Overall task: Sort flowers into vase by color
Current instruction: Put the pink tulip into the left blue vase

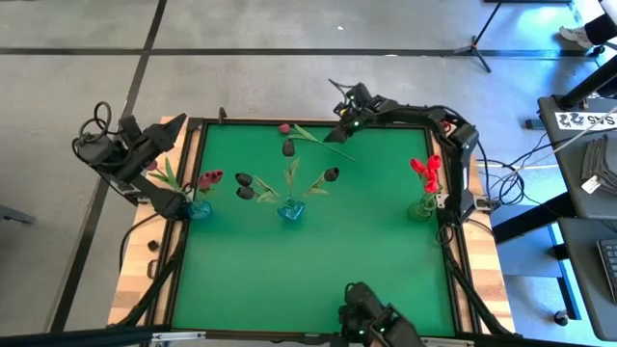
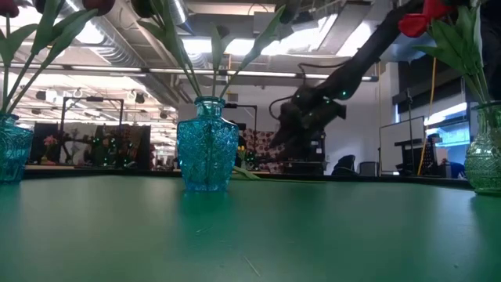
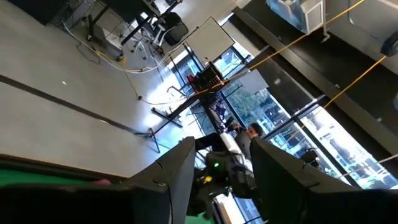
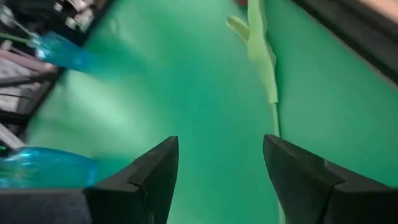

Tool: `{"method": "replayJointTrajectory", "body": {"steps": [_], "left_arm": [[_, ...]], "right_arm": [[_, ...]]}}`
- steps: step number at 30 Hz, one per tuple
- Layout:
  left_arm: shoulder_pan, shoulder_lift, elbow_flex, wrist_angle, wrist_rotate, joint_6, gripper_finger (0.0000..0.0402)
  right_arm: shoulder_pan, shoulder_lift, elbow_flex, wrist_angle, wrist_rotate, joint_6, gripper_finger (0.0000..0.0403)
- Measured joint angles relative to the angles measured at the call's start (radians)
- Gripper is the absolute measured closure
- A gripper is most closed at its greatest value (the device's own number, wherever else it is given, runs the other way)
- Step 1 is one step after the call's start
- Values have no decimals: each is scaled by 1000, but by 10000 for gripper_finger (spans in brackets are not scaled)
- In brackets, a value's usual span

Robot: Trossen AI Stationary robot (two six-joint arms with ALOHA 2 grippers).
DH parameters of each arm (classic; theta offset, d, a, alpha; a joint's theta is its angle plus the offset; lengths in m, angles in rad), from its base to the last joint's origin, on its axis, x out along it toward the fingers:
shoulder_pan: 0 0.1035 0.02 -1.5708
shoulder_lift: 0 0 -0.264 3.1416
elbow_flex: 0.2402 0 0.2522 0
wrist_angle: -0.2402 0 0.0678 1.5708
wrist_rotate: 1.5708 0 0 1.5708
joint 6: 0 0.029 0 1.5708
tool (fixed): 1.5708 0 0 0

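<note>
A grey concrete floor with dark seams fills the upper part of the high view. A tripod foot stands at upper right, a desk at far right. In the low view, ceiling lights glow above.

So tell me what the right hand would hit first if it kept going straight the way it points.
Probably the loose flower lying on the green mat. The right hand is open, and that stem lies just ahead, slightly off its centre line. Depth is unclear, so it might touch the mat first.
</note>
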Motion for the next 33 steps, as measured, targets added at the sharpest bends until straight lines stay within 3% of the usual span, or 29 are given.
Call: {"method": "replayJointTrajectory", "body": {"steps": [12, 19, 23, 33], "left_arm": [[0, 0, 0, 0, -26, -41, 249], [0, 1, 0, 0, -33, -63, 249], [0, 4, 0, -1, -36, -63, 249], [0, 8, 0, -8, -38, -61, 249]], "right_arm": [[131, 59, 0, 54, 464, -190, 171], [159, 59, 0, -1, 567, -287, 182], [159, 59, 4, -61, 639, -312, 230], [156, 57, 6, -209, 675, -343, 391]]}}
